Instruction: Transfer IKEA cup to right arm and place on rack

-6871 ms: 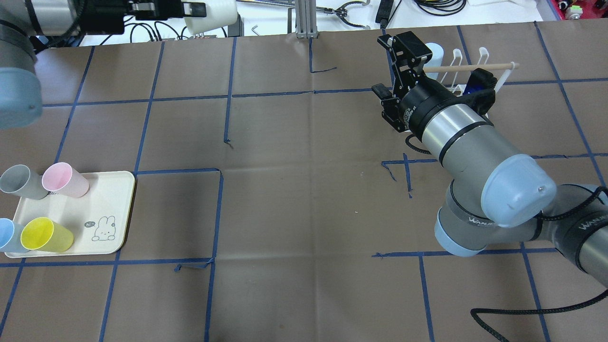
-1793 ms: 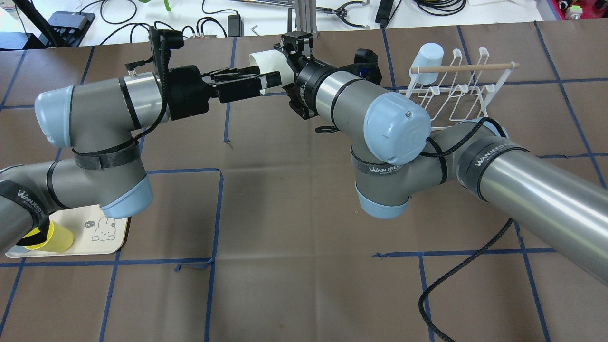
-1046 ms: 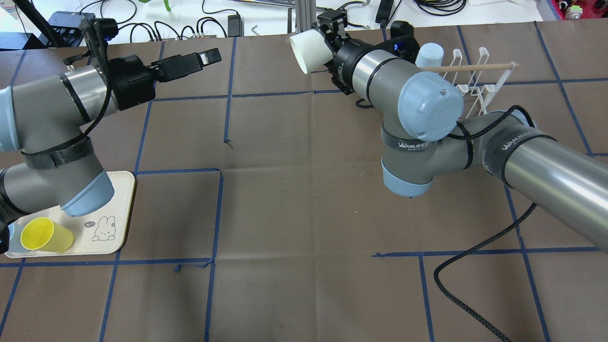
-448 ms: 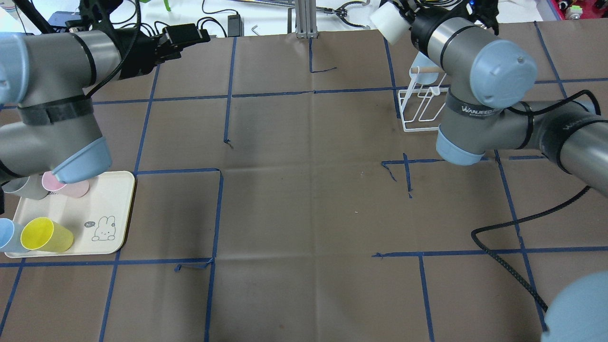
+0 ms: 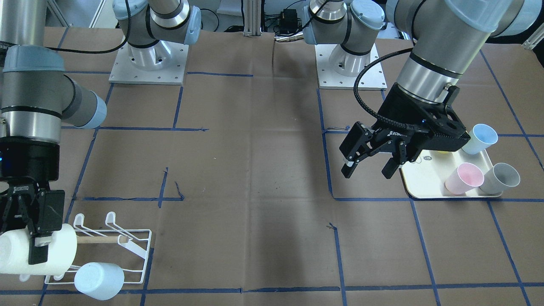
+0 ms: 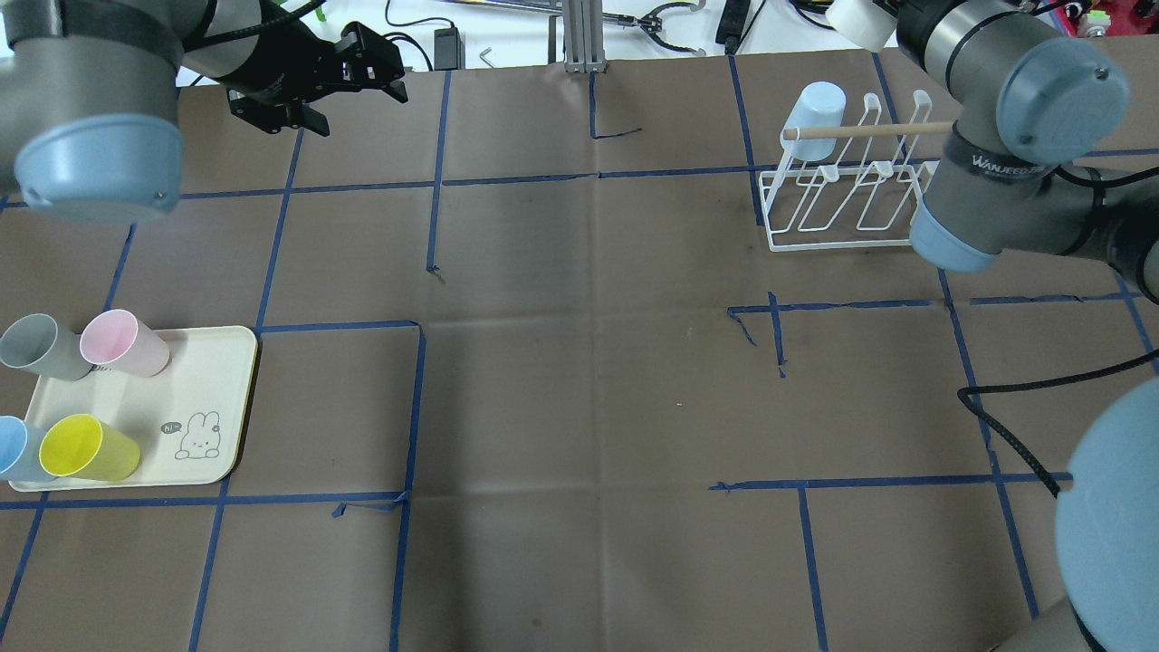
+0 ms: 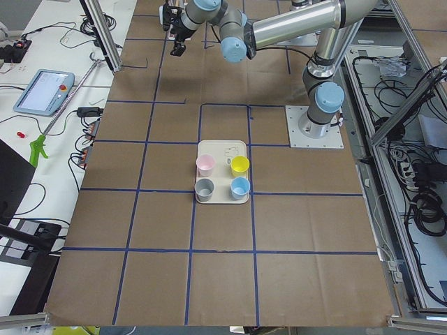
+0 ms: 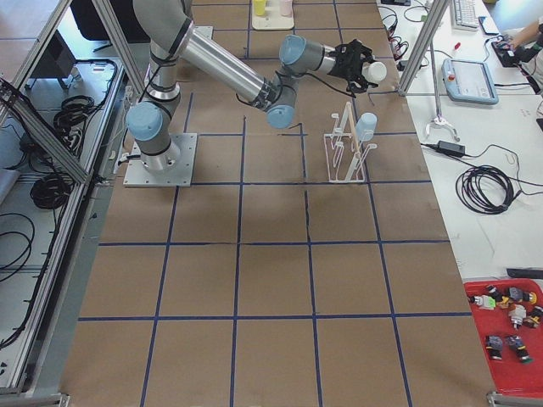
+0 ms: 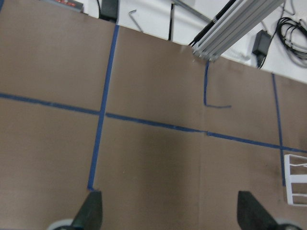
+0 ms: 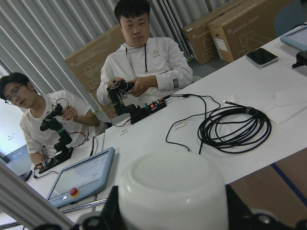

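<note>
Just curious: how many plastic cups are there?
6. Cream tray holds grey cup, pink cup, blue cup, yellow cup; white wire rack holds pale-blue cup; right gripper holds white cup.

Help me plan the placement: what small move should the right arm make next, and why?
Probably swing the white cup, held in the right gripper near the rack, over a free prong; only a blue cup hangs there.

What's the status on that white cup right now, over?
Left gripper: jaws open, empty. Right gripper: jaws shut on white cup, held sideways near the rack, not on a prong. Pale blue cup occupies one prong.
</note>
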You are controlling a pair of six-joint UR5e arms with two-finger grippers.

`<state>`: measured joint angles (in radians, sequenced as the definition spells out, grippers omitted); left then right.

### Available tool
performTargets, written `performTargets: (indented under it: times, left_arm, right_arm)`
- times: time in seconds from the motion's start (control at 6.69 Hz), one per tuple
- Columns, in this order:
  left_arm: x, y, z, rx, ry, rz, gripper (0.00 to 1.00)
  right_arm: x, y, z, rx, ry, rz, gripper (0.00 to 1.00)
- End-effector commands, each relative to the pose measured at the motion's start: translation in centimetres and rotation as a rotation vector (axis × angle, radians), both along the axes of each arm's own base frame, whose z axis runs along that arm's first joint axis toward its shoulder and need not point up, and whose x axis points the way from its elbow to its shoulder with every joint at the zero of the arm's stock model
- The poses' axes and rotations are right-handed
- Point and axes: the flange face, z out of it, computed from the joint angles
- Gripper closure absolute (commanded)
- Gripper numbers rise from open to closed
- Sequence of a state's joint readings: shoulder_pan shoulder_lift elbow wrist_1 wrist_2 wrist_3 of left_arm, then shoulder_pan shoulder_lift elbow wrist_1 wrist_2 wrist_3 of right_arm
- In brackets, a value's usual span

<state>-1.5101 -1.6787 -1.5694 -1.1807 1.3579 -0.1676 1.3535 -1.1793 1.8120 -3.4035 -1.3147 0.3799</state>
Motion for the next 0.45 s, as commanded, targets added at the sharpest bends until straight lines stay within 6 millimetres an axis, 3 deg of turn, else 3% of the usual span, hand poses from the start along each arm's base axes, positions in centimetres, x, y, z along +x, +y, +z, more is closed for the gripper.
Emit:
performTargets:
  times: [0.0,0.15,0.3]
  left_arm:
    - [0.8,3.2,5.5,0.255,-0.095,-0.022,0.01]
    - [1.0,4.6,6.7,0.271,-0.132,-0.107,0.01]
    - [1.1,5.2,6.1,0.289,-0.203,-0.121,0.01]
  right_arm:
    - [-4.6,-2.6,-1.5,-0.010,0.209,0.014,0.79]
    - [-6.4,-4.3,-2.4,-0.013,0.284,0.025,0.79]
    - [-7.0,-4.7,-3.7,-0.023,0.292,0.019,0.79]
